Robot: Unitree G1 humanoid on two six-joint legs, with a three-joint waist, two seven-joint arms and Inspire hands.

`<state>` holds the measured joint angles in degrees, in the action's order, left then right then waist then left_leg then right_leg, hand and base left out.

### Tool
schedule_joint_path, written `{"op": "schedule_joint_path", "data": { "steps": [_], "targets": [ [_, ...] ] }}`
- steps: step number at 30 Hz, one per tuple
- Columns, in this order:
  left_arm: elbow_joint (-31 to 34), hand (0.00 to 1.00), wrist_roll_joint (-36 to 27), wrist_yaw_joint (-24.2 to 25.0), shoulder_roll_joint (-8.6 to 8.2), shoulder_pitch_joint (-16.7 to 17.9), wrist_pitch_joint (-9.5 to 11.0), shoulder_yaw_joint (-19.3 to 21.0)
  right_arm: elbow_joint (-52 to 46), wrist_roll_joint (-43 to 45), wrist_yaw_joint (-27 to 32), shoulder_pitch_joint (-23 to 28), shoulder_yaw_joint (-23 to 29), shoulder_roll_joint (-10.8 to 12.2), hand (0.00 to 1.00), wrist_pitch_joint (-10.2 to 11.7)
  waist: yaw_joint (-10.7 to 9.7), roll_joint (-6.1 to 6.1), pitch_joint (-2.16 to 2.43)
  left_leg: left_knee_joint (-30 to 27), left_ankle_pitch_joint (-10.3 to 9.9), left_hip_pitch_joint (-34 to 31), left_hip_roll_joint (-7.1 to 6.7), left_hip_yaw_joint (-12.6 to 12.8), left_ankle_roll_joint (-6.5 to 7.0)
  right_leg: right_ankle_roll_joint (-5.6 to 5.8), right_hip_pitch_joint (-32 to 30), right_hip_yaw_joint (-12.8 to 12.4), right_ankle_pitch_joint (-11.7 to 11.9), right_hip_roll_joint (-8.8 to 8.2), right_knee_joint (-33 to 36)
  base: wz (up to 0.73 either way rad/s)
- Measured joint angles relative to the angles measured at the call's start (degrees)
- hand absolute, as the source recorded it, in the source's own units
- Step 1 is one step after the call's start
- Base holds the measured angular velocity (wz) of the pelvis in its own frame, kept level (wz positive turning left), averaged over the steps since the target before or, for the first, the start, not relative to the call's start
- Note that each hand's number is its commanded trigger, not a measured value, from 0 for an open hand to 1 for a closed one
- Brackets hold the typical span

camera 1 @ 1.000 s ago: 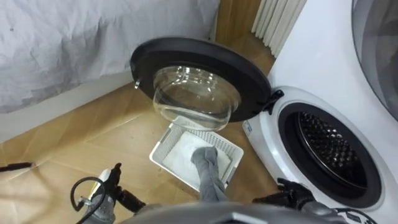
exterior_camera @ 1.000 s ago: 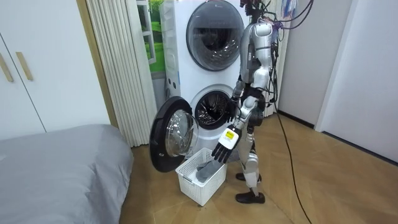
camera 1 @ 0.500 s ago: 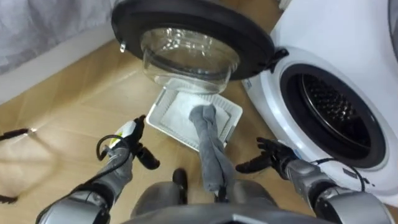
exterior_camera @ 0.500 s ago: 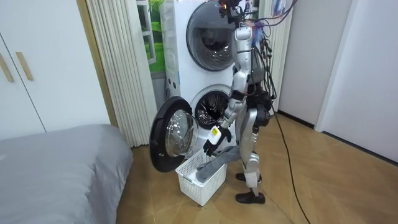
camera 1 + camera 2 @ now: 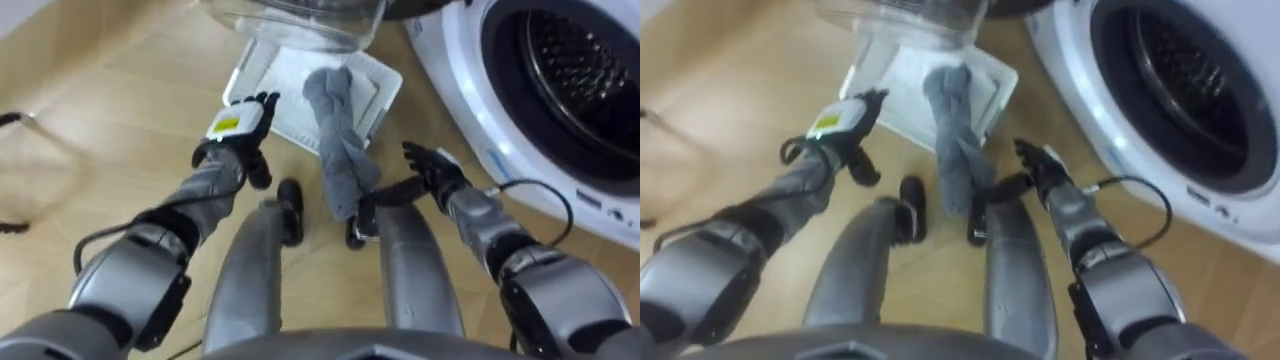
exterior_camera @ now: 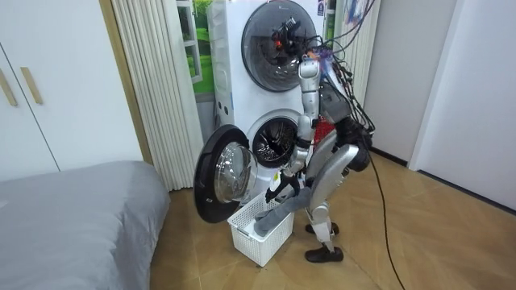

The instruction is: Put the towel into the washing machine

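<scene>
the robot bends over the basket, its left hand (image 5: 243, 125) and right hand (image 5: 430, 172) near the basket's front rim, fingers spread and holding nothing. the grey towel (image 5: 335, 130) hangs out of the white basket (image 5: 285, 95) over that rim. beyond the basket stands the washing machine (image 5: 470, 90), door (image 6: 216, 173) open.

Light wooden floor (image 6: 451, 234) runs to plain white walls (image 6: 476, 72). At the room view's left stands a grey-covered bed (image 6: 72, 217), behind it a white cupboard (image 6: 48, 121) with two wooden handles (image 6: 31, 84). A pale pleated curtain (image 6: 153, 89) hangs beside it; the green patch (image 6: 200, 56) past it may be a window.
</scene>
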<state>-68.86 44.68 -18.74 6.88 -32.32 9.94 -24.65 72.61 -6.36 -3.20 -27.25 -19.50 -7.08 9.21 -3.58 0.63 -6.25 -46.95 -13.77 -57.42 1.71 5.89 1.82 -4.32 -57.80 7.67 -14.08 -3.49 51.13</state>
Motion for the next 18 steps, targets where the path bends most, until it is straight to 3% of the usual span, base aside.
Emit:
{"op": "schedule_joint_path", "data": {
  "steps": [3,4,6,8,12,18],
  "targets": [
    [0.1,0.0,0.0,-1.0,0.88,-2.2,0.2,-2.7,-1.6,-3.6,-0.7,-1.3,-2.3,0.0,0.0,0.1,-1.6,-0.1,-0.05,-4.8,-3.2,-5.8,1.67,1.7,1.53,-0.96,-5.1,-0.1,-3.2,0.66,2.6,-0.17],
    [0.1,0.0,0.0,-1.1,1.23,-3.1,0.4,-3.9,-1.8,-4.9,-0.9,-1.8,-2.9,0.0,0.0,0.1,-2.5,-0.13,-0.11,-7.3,-4.3,-8.3,1.71,1.8,1.85,-2.16,-7.3,-0.3,-4.9,0.64,4.4,-0.11],
    [0.1,0.0,0.0,-1.1,1.6,-3.7,1.0,-5.7,-1.7,-7.3,-1.6,-2.6,-3.6,-0.1,0.0,0.1,-3.1,-0.17,-0.13,-11.0,-5.3,-11.5,2.08,1.7,1.71,-2.37,-10.6,-0.4,-5.3,0.57,8.0,-0.12],
    [0.1,0.0,0.0,-1.2,1.98,-4.1,1.7,-7.5,-1.7,-10.6,-2.5,-2.7,-4.1,0.0,0.0,0.4,-3.6,-0.18,-0.13,-13.6,-5.5,-14.1,2.72,1.7,1.93,-2.23,-13.1,-0.4,-5.6,0.75,10.1,-0.13],
    [0.1,0.0,1.3,-2.1,2.4,-4.4,3.1,-10.6,-2.1,-17.7,-4.3,-2.8,-6.2,0.1,0.0,3.3,-4.2,-0.17,-0.13,-17.1,-5.6,-18.3,3.6,2.0,2.15,-2.37,-17.3,-0.4,-5.1,0.75,13.2,-0.07],
    [0.9,0.0,7.4,-5.1,2.99,-4.9,4.2,-14.0,-3.6,-20.0,-6.3,-2.4,-6.4,-0.1,0.0,5.0,-5.0,-0.17,-0.13,-18.7,-5.5,-21.5,3.65,1.9,2.06,-2.88,-20.7,-0.2,-5.2,0.57,15.1,0.01]
  ]
}}
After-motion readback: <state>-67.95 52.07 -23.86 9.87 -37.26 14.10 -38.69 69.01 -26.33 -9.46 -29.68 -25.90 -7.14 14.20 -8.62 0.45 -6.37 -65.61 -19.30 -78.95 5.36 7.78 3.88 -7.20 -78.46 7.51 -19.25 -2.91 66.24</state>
